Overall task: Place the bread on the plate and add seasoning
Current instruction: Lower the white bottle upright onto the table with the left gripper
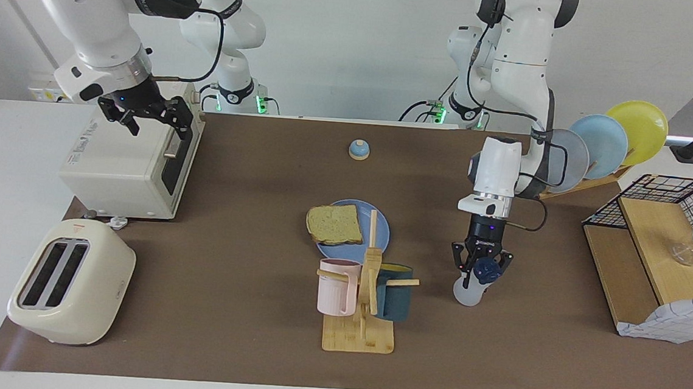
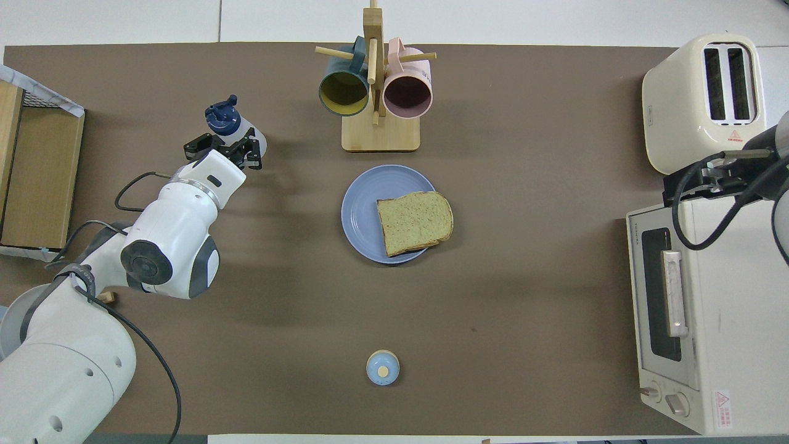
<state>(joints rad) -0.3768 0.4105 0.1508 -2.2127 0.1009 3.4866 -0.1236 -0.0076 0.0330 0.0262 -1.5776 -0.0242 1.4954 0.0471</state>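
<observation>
So the bread [image 1: 335, 224] is already lying on the plate [image 1: 380, 236], hanging a bit over the rim on the right arm's side, which means the first half looks done and it's the seasoning step now. The left gripper [image 1: 479, 270] is clamped on the bottle [image 1: 469, 290] just under its dark cap, over the mat toward the left arm's end of the table, about level with the mug rack [image 1: 363, 299]. The bottle is tilted, and its base seems to be off the mat or barely on it, hard to say which.

Next move, as a guess: set the bottle down on the mat where it is, open the gripper and let go. The grip sits high near the cap, so the body could swing as it's set down.

The right gripper [image 1: 148, 113] hangs open over the oven [image 1: 123, 160], just waiting.

Containers: the plate holds only the bread. The pink mug [image 2: 407, 92] and the teal mug [image 2: 343, 92] hang on the rack and both look empty. The toaster [image 2: 703, 102] slots show nothing in them. Can't tell how full the bottle is.
</observation>
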